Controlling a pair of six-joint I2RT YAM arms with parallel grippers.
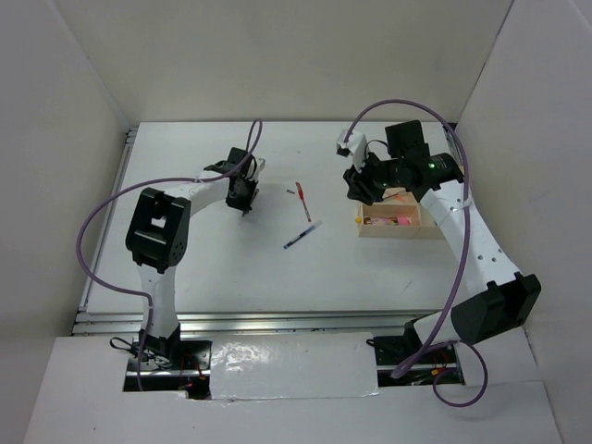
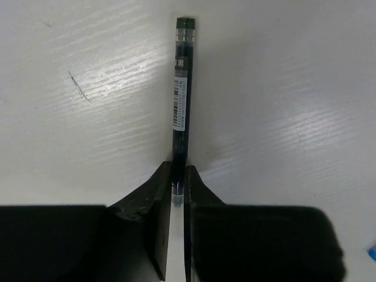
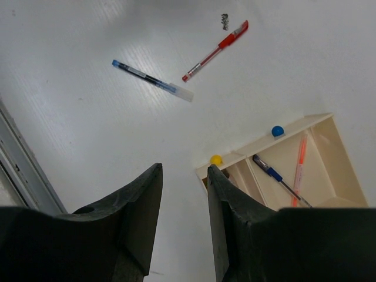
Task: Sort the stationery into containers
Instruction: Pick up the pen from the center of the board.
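Progress: partly sorted. Tray (image 1: 427, 229) sits right of centre in the top view; the right wrist view shows an orange pen (image 3: 299, 167) and a second blue pen (image 3: 276, 176) lying in one long compartment, and the top view shows a pink item (image 1: 403, 220) inside too. Not yet binned: red pen (image 1: 302, 199) and blue pen (image 1: 302, 234), both loose on the table (image 1: 213, 268) at frame centre, well apart from the tray. Left gripper (image 2: 178, 173), left of centre in the top view, has its jaws narrowed to pen width on the near end of a dark pen (image 2: 181, 106), which lies flat on the table; pads look in contact, grip firmness can't be judged. Right gripper (image 3: 183, 170) hangs by the tray's far left corner, jaws partly apart, holding nothing. No rolls visible anywhere. My read: three pens left, dark one first.
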